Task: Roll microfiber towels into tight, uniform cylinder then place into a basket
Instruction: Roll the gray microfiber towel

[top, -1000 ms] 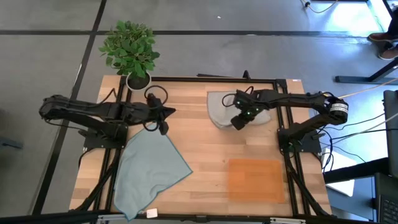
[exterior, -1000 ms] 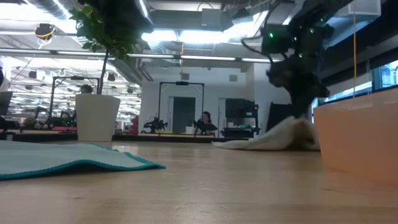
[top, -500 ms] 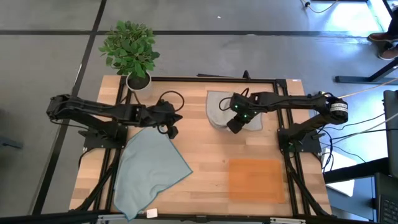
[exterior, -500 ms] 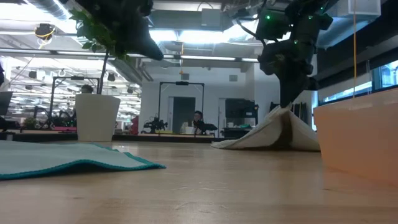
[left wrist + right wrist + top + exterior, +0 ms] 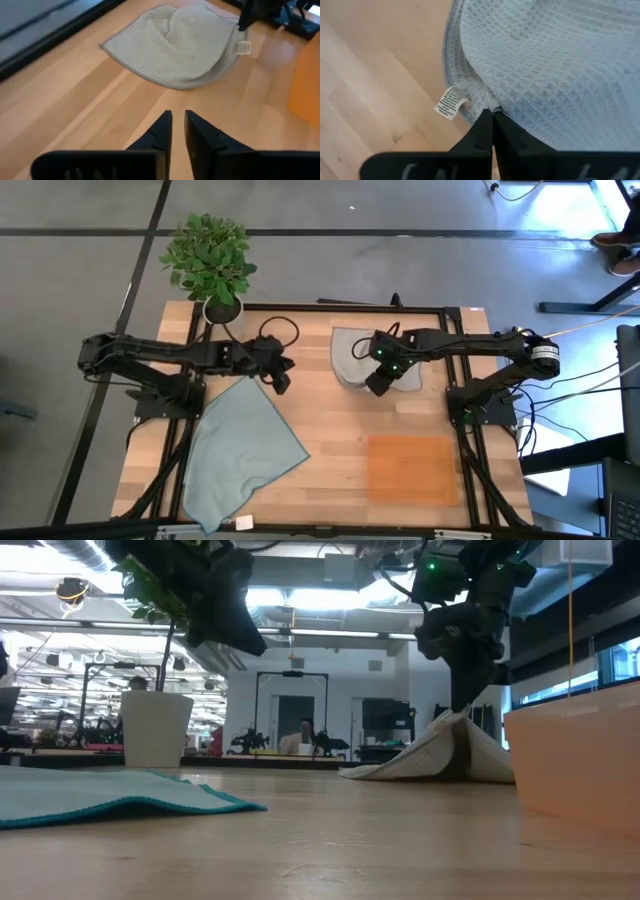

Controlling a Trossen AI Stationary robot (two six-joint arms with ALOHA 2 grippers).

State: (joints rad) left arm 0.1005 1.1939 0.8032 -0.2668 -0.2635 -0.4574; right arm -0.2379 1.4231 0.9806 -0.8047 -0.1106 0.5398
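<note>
The right claw (image 5: 492, 116) pinches the grey towel (image 5: 560, 65) by its very edge; that thin hold could slip. The left claw (image 5: 178, 120), slightly parted, holds nothing.

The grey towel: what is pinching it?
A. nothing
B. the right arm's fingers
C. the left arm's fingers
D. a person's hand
B: the right gripper has its fingers shut on the grey towel by its edge, near the little label, lifting it into a peak in the low view.
</note>
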